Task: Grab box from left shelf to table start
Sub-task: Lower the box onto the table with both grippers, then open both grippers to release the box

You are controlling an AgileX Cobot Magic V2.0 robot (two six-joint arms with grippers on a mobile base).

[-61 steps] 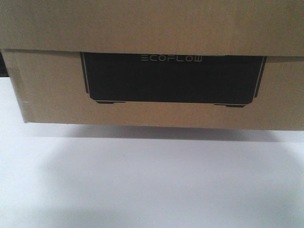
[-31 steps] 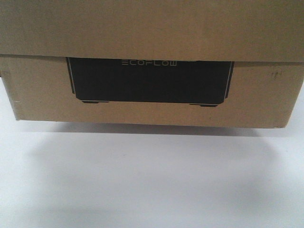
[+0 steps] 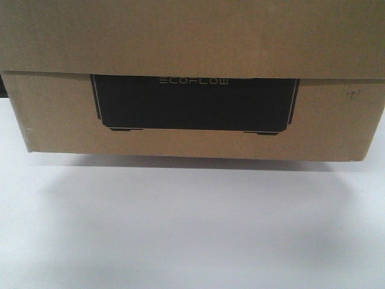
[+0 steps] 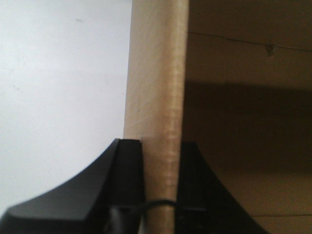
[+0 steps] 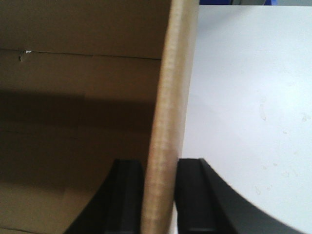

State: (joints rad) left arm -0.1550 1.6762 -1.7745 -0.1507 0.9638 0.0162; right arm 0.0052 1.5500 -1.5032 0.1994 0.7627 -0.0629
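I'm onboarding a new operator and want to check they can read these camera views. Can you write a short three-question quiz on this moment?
1. True or false: the left gripper is shut on a wall of the box.
2. What word is printed on the box's black panel?
3. What does the right gripper clamp? A) a blue bin B) a box wall C) nothing

Key:
1. True; one finger on each side of the wall.
2. ECOFLOW.
3. B; the white table lies beyond it.

The box (image 3: 192, 114) runs off the front view's top and right edges (its bottom edge looks soft).
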